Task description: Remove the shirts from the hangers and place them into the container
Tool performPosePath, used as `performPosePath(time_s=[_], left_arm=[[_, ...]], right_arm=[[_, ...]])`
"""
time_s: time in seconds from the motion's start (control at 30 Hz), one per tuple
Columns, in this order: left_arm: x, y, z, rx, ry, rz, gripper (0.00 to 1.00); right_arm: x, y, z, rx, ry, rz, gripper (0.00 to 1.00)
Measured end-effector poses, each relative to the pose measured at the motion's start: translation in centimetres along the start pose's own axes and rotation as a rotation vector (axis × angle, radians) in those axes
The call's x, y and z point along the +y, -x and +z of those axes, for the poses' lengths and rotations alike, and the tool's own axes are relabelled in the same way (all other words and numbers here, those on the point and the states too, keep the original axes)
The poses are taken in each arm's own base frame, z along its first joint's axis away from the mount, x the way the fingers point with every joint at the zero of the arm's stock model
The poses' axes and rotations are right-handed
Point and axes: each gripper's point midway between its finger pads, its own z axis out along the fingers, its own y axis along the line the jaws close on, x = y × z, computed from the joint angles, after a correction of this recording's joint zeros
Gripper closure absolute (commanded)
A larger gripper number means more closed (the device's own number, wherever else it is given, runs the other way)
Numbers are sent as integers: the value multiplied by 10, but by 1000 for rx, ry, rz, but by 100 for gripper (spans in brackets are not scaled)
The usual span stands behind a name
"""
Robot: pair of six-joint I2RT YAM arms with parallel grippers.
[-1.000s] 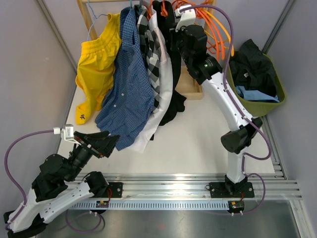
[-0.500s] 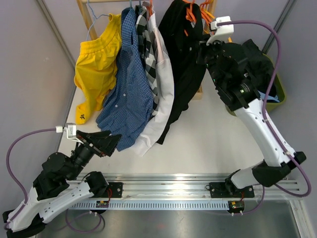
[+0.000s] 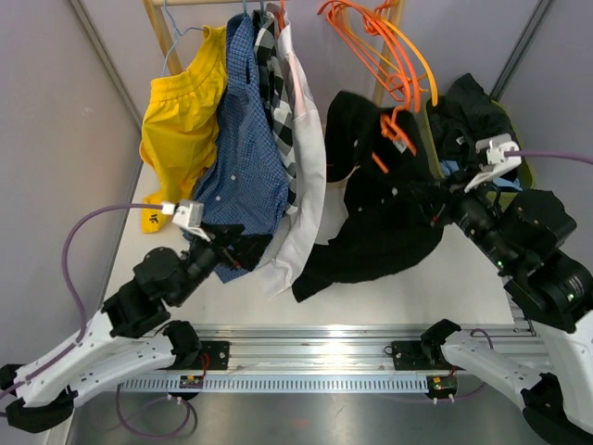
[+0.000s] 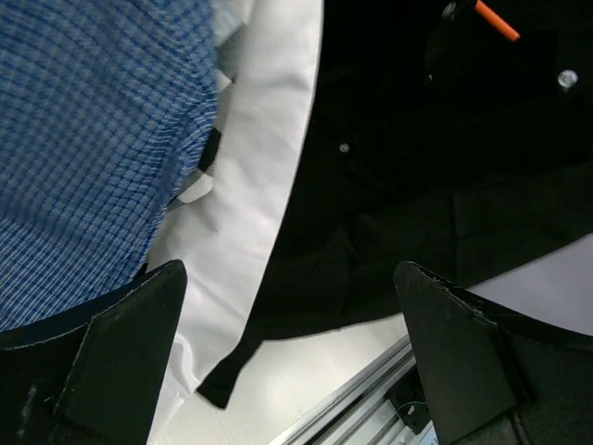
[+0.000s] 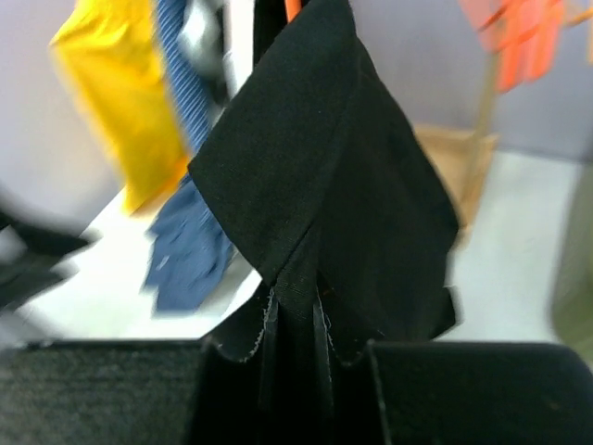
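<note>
My right gripper [image 3: 441, 204] is shut on the black shirt [image 3: 371, 218]; in the right wrist view a fold of the black shirt [image 5: 324, 185] is pinched between the jaws of the right gripper [image 5: 292, 371]. The shirt hangs low over the table, with an orange hanger [image 3: 397, 132] still in its collar. My left gripper [image 3: 246, 248] is open, with nothing between its fingers [image 4: 120, 352], at the hems of the dark blue check shirt [image 3: 243, 158] and white shirt [image 3: 306, 176]. The olive-green container [image 3: 524, 162] is at the right, partly behind my right arm.
A pair of yellow shorts [image 3: 181, 130] and a black-and-white check shirt [image 3: 278, 102] hang on the wooden rack [image 3: 162, 37]. Empty orange hangers [image 3: 384, 46] hang at the rack's right end. Dark cloth [image 3: 468, 107] lies in the container. A metal rail [image 3: 315, 338] runs along the near edge.
My right arm has swung right and toward the near edge, pulling the black shirt and its hanger off the rack. My left arm has reached forward to the hanging shirts' hems.
</note>
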Motion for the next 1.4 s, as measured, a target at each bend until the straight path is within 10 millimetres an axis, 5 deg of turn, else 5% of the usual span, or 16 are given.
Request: performPosePath(time_s=[0.2, 0.47, 0.6, 0.97, 1.4], left_arm=[[-35, -16, 57, 86, -76, 59, 1], [-101, -10, 78, 62, -272, 75, 1], [-128, 2, 85, 14, -348, 63, 1], [-141, -20, 113, 30, -389, 38, 1], [-167, -11, 105, 7, -476, -68, 1]], right_arm=[[41, -53, -38, 227, 261, 43, 100], [58, -124, -75, 491, 398, 129, 100], [65, -130, -86, 516, 439, 165, 100], [74, -130, -88, 518, 485, 211, 100], [64, -141, -66, 487, 391, 260, 100]])
